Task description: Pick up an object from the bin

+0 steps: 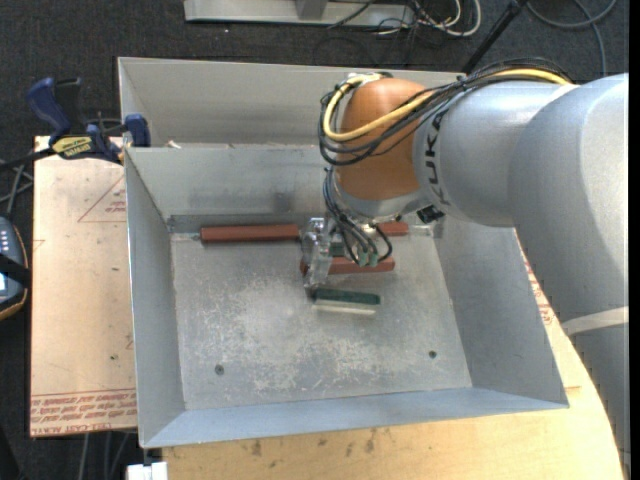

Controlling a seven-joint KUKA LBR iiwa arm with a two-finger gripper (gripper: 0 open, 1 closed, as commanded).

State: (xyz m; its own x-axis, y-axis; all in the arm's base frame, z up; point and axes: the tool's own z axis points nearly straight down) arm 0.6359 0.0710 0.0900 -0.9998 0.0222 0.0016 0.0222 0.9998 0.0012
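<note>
**My claw point(318, 273) low at mid-bin point(300, 368)**

Left of it, a long red-brown rod point(250, 234) lies by the back wall. Right beneath my claw lies a flat dark-green block point(345, 298); a shorter red-brown bar point(368, 265) lies rightward. Whether my claw is open, I cannot tell.

Long red-brown rod point(250, 234), lying flat

The bin point(152, 298) is lit evenly from above, and its grey bottom is rendered bright. A soft shadow is cast beneath the arm point(520, 138) near the frame's centre. Mild glare is seen on the orange cover point(385, 138), while the carpet point(90, 18) along the top is left dim.
</note>
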